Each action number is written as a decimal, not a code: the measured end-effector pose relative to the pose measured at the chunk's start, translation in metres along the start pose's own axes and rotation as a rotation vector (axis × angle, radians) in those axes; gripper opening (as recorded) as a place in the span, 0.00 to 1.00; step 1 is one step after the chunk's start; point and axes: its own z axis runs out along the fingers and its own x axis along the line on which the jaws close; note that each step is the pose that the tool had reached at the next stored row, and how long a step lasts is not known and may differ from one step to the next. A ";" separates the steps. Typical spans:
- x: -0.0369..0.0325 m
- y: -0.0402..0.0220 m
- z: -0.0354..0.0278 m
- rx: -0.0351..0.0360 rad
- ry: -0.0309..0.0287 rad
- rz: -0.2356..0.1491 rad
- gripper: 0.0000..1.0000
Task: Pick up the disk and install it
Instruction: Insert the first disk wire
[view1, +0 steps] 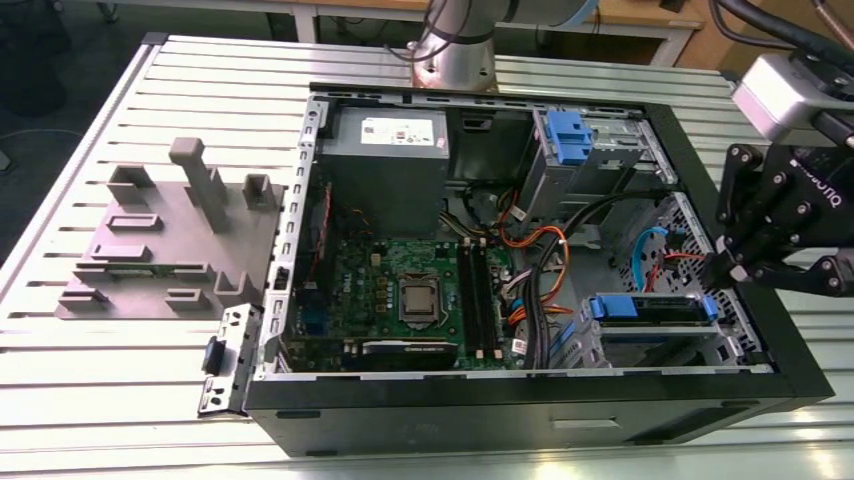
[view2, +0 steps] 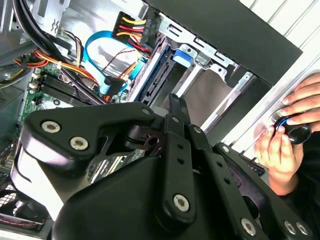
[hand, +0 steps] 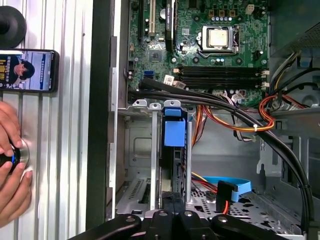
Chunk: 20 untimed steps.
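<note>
The disk stands on edge in the drive bay at the near corner of the open computer case, on the exterior view's right; its blue rail faces up. In both wrist views it sits between the bay's metal walls, disk and disk, with red, yellow and blue cables beside it. My gripper hangs just past the case's side wall, above the disk's level. Its black fingers are shut together with nothing between them, gripper, gripper, apart from the disk.
A grey power supply and a second blue-clipped bay sit at the case's far side. The motherboard fills the middle. A grey fixture plate lies on the slatted table. A person's hand rests on a knob beside a phone.
</note>
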 end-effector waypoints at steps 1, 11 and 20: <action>-0.0010 -0.0002 0.0000 -0.0001 0.0009 0.000 0.11; -0.0097 -0.0086 0.0001 -0.0018 0.0060 0.000 0.11; -0.0111 -0.0137 0.0002 -0.0026 0.0062 -0.003 0.11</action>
